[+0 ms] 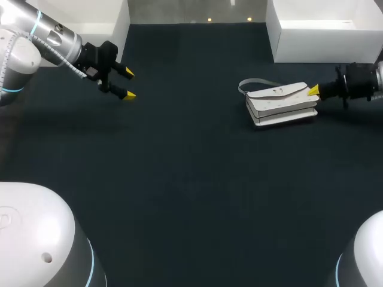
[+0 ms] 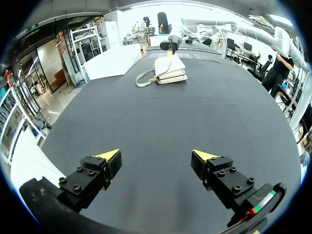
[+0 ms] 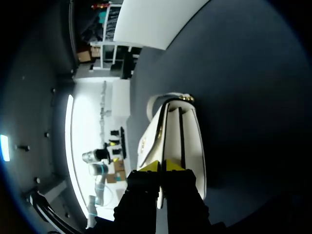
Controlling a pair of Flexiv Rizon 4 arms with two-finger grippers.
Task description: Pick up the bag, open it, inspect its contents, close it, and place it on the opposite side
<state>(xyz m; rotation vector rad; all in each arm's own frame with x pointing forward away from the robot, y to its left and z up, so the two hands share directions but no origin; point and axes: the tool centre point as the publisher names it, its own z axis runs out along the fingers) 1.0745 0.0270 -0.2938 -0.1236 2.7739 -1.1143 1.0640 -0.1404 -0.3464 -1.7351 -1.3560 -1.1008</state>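
Note:
A white handbag point(image 1: 281, 104) with a grey strap lies flat on the dark table at the right. My right gripper point(image 1: 313, 91) comes in from the right and sits at the bag's right end. In the right wrist view its yellow tips point(image 3: 161, 165) are pressed together on a thin white edge of the bag point(image 3: 190, 141), which stretches out ahead of them. My left gripper point(image 1: 128, 84) hovers open and empty over the far left of the table. From the left wrist view the gripper point(image 2: 156, 156) has the bag point(image 2: 170, 70) far ahead across the table, with my right gripper point(image 2: 171, 46) behind it.
A white box point(image 1: 323, 30) stands at the back right, just behind the bag, and shows beside it in the left wrist view point(image 2: 114, 61). Another white box point(image 1: 90, 18) stands at the back left. Dark table surface point(image 1: 191, 179) spreads between the two arms.

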